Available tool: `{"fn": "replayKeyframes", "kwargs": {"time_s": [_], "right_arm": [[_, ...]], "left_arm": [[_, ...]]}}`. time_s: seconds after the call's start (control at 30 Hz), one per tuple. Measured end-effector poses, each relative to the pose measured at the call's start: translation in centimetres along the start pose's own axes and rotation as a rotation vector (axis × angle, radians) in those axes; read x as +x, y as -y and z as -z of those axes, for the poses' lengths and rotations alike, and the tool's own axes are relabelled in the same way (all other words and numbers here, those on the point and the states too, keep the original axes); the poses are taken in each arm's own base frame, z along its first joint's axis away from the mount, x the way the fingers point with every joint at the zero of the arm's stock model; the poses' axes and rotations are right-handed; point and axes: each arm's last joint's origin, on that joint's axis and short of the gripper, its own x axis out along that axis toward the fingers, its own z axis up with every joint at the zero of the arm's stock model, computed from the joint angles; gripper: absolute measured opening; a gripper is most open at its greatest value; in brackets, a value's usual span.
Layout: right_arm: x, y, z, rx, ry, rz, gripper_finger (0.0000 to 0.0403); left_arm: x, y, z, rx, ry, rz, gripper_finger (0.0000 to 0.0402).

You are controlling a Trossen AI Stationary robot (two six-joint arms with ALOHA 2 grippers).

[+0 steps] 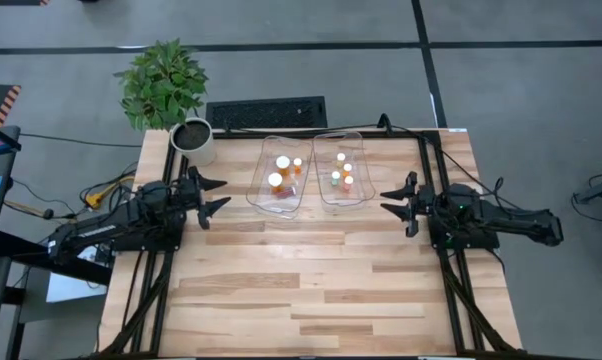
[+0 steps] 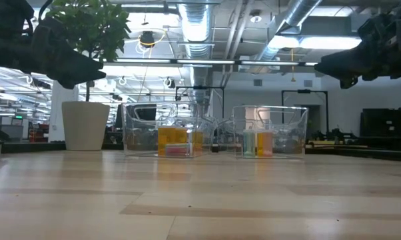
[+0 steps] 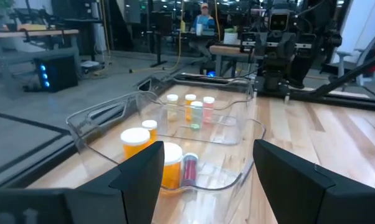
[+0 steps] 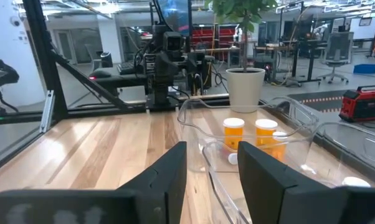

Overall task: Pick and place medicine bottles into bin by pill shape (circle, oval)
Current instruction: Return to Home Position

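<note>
Two clear bins stand side by side on the far middle of the wooden table. The left bin point(image 1: 278, 177) point(image 3: 113, 118) holds orange white-capped medicine bottles point(image 1: 275, 181) point(image 3: 135, 142), and a small red vial lying on its side point(image 3: 190, 168). The right bin point(image 1: 341, 168) point(image 2: 270, 130) holds several small orange and green bottles point(image 1: 347, 168), standing on the bin's floor. My left gripper point(image 1: 216, 195) point(image 3: 209, 180) hovers open at the table's left edge, pointing level at the left bin. My right gripper point(image 1: 389, 200) point(image 4: 212, 180) hovers open, with a narrower gap, at the right, pointing level past the bins' near side. Neither holds anything.
A white plant pot point(image 1: 192, 138) point(image 4: 245, 87) with a leafy plant stands at the table's far left corner. A dark grille point(image 1: 266, 112) lies beyond the far edge. The near half of the table point(image 1: 301, 290) is bare wood between the two arms' frames.
</note>
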Motion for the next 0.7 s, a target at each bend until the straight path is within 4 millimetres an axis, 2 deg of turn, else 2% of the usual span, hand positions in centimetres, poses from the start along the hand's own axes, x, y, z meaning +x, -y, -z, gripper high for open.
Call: {"fn": "replayKeyframes", "kwargs": {"time_s": [0.2, 0.7], "right_arm": [[0.0, 0.0, 0.0, 0.000, -0.002, 0.000, 0.0156], [0.0, 0.0, 0.1, 0.000, -0.004, 0.000, 0.0155]], "left_arm": [[0.3, 0.5, 0.2, 0.015, 0.084, 0.092, 0.0240], [-0.1, 3.0, 0.4, 0.189, 0.097, 0.306, 0.0240]]}}
